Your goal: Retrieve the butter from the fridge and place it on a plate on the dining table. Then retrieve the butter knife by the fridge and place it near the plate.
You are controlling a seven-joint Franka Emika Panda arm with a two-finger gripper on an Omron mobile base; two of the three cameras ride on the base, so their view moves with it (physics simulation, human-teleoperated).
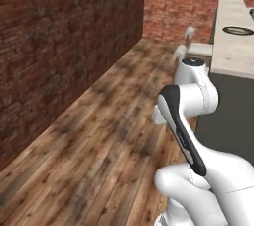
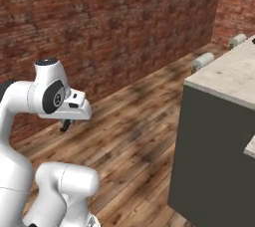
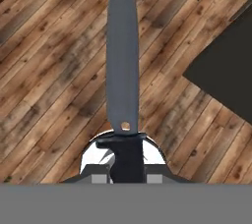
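My gripper is shut on the black handle of the butter knife, whose long dark-grey blade points away from the hand over the wooden floor. In the right base view the gripper hangs under the white hand, left of the dining table. The plate, dark-rimmed with a grey centre, lies on the beige stone top of the dining table, far ahead to the right. I cannot make out the butter. The fridge is out of view.
A red brick wall runs along the left, with wooden plank floor between it and the table. Pale grey stools stand at the table's left side. The table's dark front shows at the hand view's right.
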